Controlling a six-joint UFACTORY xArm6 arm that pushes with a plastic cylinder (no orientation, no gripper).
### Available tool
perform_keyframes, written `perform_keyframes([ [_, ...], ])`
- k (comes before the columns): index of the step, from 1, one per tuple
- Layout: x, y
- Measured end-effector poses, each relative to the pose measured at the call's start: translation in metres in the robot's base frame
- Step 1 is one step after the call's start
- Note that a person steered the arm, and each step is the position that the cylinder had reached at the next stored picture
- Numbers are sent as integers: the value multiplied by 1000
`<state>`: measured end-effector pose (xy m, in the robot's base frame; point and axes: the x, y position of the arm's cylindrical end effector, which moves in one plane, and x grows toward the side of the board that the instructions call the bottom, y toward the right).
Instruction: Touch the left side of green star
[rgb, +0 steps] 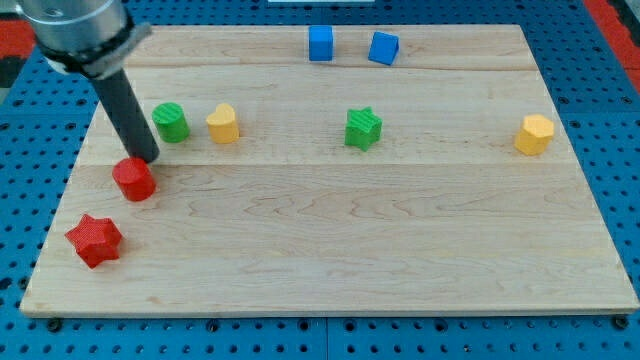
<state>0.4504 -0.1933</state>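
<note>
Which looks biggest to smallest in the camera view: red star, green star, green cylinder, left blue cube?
1. red star, though it lies nearest the view's bottom, so nearness may inflate it.
2. green cylinder and green star: too alike to rank.
3. left blue cube, farthest up the board.

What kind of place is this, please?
Probably a robotics lab bench: a wooden board lies on a blue perforated base, small coloured blocks like the green star are scattered, and my tip touches the board.
</note>
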Motion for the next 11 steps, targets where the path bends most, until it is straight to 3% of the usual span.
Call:
perform_keyframes([
  [1, 42, 3],
  [2, 43, 4],
  [4, 12, -3],
  [8, 10, -44],
  [11, 10, -21],
])
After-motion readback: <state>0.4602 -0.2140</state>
